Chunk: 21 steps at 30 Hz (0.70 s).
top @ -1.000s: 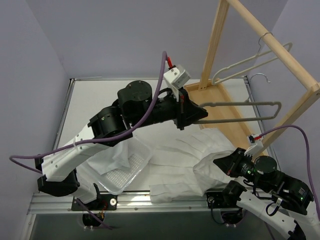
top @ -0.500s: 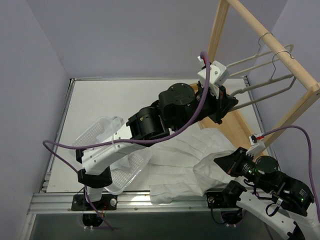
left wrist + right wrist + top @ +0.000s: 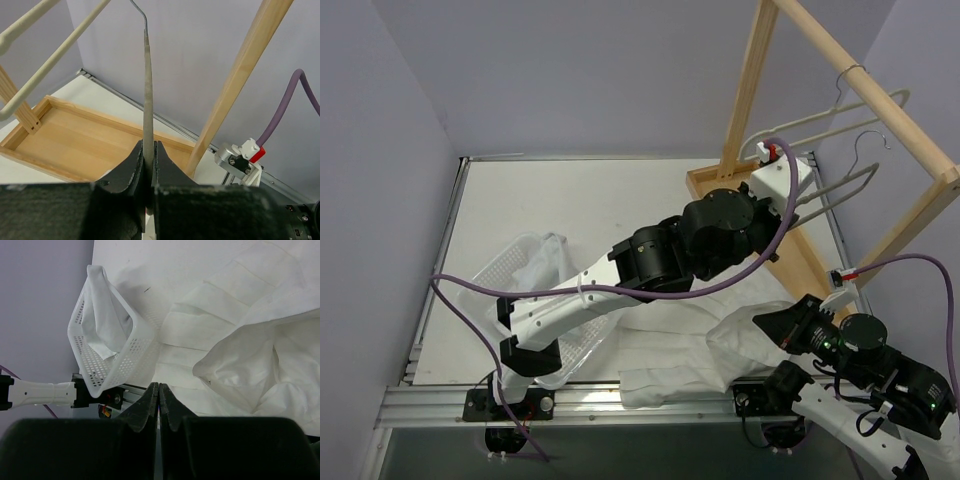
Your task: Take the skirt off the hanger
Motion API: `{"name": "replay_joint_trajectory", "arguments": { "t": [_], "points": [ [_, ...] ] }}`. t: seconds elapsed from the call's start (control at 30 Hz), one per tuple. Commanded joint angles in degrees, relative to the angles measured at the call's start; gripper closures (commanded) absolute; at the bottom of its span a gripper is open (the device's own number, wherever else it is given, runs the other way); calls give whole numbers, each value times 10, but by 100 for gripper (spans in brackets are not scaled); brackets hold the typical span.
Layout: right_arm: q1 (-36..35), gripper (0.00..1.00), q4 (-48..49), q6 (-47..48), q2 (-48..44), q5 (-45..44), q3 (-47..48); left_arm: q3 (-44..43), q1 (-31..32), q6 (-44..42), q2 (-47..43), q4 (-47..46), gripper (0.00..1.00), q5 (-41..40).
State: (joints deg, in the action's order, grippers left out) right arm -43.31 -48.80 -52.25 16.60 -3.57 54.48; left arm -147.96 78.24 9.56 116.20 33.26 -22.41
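Observation:
The white skirt [image 3: 685,340] lies crumpled on the table, off the hanger; it also shows in the right wrist view [image 3: 240,355]. My left gripper [image 3: 802,192] is shut on the bare grey hanger [image 3: 842,185] and holds it up near the wooden rail [image 3: 880,90], with the hook [image 3: 868,140] just below the rail. In the left wrist view the hanger's bar [image 3: 148,95] runs up from between the closed jaws of my left gripper [image 3: 148,150]. My right gripper [image 3: 772,325] is shut and empty, well above the skirt's right side [image 3: 158,387].
A cream hanger [image 3: 840,112] hangs on the rail. The wooden rack's base tray [image 3: 800,255] and upright post [image 3: 235,85] stand at the right. A white perforated basket [image 3: 515,270] with white cloth lies tilted at the left [image 3: 125,340].
My left arm has swung right with the hanger, from over the table to just under the rail. The skirt and the right arm have stayed put.

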Motion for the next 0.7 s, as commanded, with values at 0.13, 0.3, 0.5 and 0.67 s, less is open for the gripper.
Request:
{"name": "replay_joint_trajectory", "arguments": {
  "t": [0.13, 0.3, 0.5, 0.67],
  "points": [
    [6, 100, -9, 10, -3, 1, 14, -11, 66, -93, -39, -81, 98, -141],
    [9, 100, 3, 11, -1, 8, 6, 41, 121, -230, -55, -198, 98, -259],
    [15, 100, 5, 13, -1, 15, 8, 22, 140, -287, -34, -259, 98, -317],
    [23, 100, -5, 14, -9, 18, 12, -23, 141, -369, 25, -357, 98, -391]
  ]
}}
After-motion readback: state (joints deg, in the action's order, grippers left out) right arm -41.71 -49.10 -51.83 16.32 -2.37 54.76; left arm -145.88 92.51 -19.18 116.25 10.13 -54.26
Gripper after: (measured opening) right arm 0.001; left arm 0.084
